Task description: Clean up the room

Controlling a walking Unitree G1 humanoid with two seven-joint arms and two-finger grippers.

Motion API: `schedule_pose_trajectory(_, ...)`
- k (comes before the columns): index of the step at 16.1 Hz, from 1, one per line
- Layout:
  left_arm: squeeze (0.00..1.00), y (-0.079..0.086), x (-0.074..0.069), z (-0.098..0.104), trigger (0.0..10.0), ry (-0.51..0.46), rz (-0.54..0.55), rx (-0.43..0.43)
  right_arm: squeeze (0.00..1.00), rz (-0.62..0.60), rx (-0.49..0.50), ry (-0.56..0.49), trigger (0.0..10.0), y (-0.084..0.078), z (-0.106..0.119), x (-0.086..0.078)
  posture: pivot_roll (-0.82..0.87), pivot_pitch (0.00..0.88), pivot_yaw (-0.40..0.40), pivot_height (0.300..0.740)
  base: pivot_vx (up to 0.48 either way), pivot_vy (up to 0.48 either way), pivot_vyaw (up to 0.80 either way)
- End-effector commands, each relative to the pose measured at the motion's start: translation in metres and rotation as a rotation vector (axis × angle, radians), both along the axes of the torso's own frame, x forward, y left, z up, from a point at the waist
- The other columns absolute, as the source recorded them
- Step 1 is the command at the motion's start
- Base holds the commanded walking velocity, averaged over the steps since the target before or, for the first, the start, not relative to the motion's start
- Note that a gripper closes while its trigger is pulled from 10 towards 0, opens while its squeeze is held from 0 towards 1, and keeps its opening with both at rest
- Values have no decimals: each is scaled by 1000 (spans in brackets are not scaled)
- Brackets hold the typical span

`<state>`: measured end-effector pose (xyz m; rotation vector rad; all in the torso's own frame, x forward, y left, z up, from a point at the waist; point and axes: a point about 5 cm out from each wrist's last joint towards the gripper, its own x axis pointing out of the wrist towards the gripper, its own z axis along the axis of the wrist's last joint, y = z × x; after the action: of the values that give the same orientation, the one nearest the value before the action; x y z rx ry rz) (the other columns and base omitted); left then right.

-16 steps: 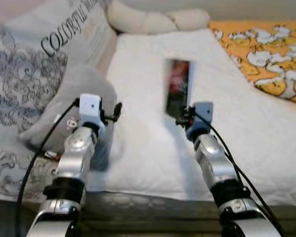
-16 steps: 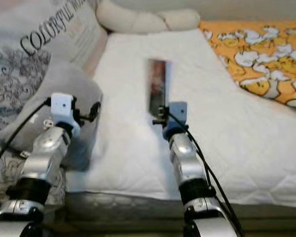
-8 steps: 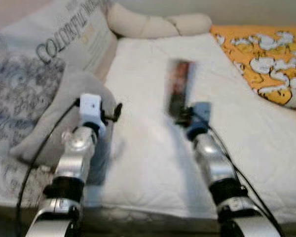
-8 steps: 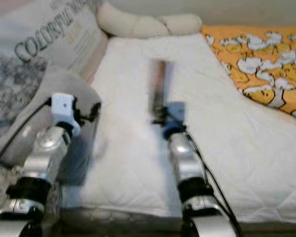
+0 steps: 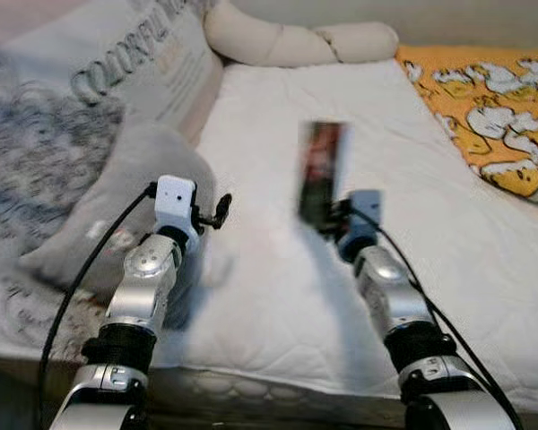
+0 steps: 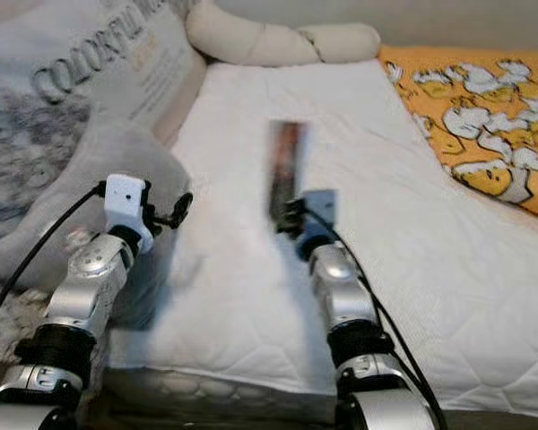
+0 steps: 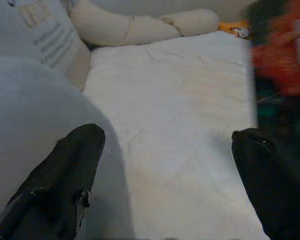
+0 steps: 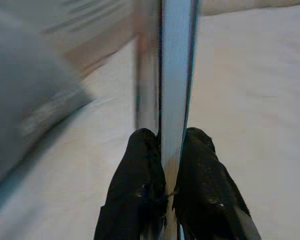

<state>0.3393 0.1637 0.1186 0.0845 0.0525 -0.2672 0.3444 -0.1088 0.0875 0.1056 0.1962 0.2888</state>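
My right gripper (image 5: 334,218) is shut on a thin book with a dark red and black cover (image 5: 321,172), held upright on edge above the white mattress (image 5: 278,269). In the right wrist view both black fingers (image 8: 140,185) pinch the book's edge (image 8: 175,90). My left gripper (image 5: 217,211) hangs open over the mattress beside a grey pillow (image 5: 117,197); in the left wrist view its two fingers (image 7: 70,170) stand wide apart with nothing between them.
A patterned pillow with lettering (image 5: 117,72) lies at the left. A cream knotted cushion (image 5: 296,40) lies at the head of the bed. An orange duck-print blanket (image 5: 493,116) covers the right side. The mattress front edge (image 5: 269,385) is near me.
The whole view has shifted as the camera moved. My right gripper has lowered the book, which now stands a little lower over the mattress. My left gripper stays open.
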Motion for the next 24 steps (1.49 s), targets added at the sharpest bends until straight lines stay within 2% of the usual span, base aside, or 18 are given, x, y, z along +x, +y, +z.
schedule_pose_trajectory(1, 0, -1, -2, 2, 10000, 2, -33, 17, 0, 28, 13, -49, 10000, 1, 18, 9, -33, 0, 35, 740, 0, 0, 0)
schedule_pose_trajectory(3, 0, 0, -17, -4, 10000, 67, -180, 39, 0, 167, 79, 97, 10000, 7, 13, 13, -10, 0, 18, 740, 0, 0, 0)
schedule_pose_trajectory(5, 0, 3, -26, -7, 10000, 123, -287, 68, 0, 251, 143, 203, 10000, 10, 10, 16, 16, 0, 4, 740, 0, 0, 0)
schedule_pose_trajectory(6, 0, 7, -33, -6, 10000, 155, -343, 88, 0, 287, 201, 258, 10000, 13, 10, 18, 33, 0, -3, 740, 0, 0, 0)
schedule_pose_trajectory(7, 0, 15, -43, -6, 10000, 203, -401, 118, 0, 321, 293, 364, 10000, 18, 7, 17, 62, 0, -13, 740, 0, 0, 0)
schedule_pose_trajectory(9, 0, 18, -52, -4, 10000, 239, -440, 118, 0, 341, 255, 414, 10000, 19, 0, 13, 90, 0, -19, 740, 0, 0, 0)
schedule_pose_trajectory(12, 0, 17, -66, -4, 10000, 298, -500, 126, 0, 264, 217, 483, 10000, 16, -12, 10, 102, 0, -11, 740, 0, 0, 0)
schedule_pose_trajectory(15, 0, 13, -75, -9, 10000, 347, -537, 129, 0, 238, 117, 543, 10000, 13, -28, 2, 98, 0, -3, 740, 0, 0, 0)
schedule_pose_trajectory(17, 0, 8, -79, -10, 10000, 367, -566, 122, 0, 168, 33, 539, 10000, 4, -35, 1, 96, 0, 1, 740, 0, 0, 0)
schedule_pose_trajectory(18, 0, 6, -81, -11, 10000, 386, -574, 130, 431, 106, -2, 528, 10000, -3, -37, 1, 95, 0, 4, 740, 0, 0, 0)
schedule_pose_trajectory(19, 0, 6, -82, -13, 10000, 400, -568, 155, 1000, 66, -42, 526, 10000, -9, -40, 1, 96, 0, 5, 740, 0, 0, 0)
schedule_pose_trajectory(22, 0, 6, -80, -15, 10000, 413, -557, 173, 1000, 49, -192, 514, 10000, -23, -48, -4, 102, 0, 6, 740, 0, 0, 0)
schedule_pose_trajectory(24, 0, 5, -80, -15, 10000, 415, -554, 175, 1000, 10, -179, 505, 10000, -28, -47, -3, 107, 0, 5, 740, 0, 0, 0)
